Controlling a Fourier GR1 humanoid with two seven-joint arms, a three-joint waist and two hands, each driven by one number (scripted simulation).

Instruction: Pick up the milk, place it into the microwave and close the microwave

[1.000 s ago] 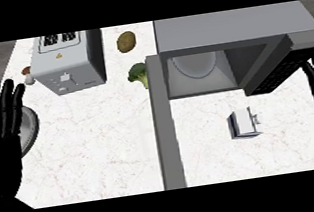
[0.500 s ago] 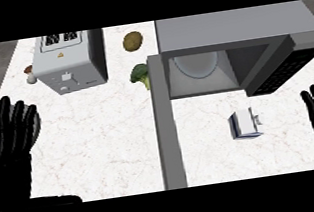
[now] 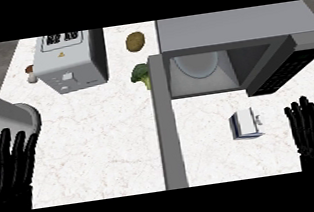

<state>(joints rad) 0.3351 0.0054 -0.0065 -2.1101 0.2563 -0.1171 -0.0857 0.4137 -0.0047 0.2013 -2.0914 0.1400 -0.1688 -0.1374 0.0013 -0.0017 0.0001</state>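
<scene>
The milk is a small white and blue carton lying on the counter in front of the microwave. The grey microwave stands at the back right; its door is swung open toward me, and a white plate shows inside the cavity. My right hand is at the lower right, fingers straight and up, a little right of the milk and apart from it. My left hand is at the lower left, fingers straight, far from the milk.
A grey toaster stands at the back left with a mushroom beside it. A potato and broccoli lie near the microwave's left side. A grey rounded object shows at the left.
Both hands have sunk toward the view's lower edge. The view has hardly shifted, and more of the grey rounded object now shows at the left. The milk lies where it was.
</scene>
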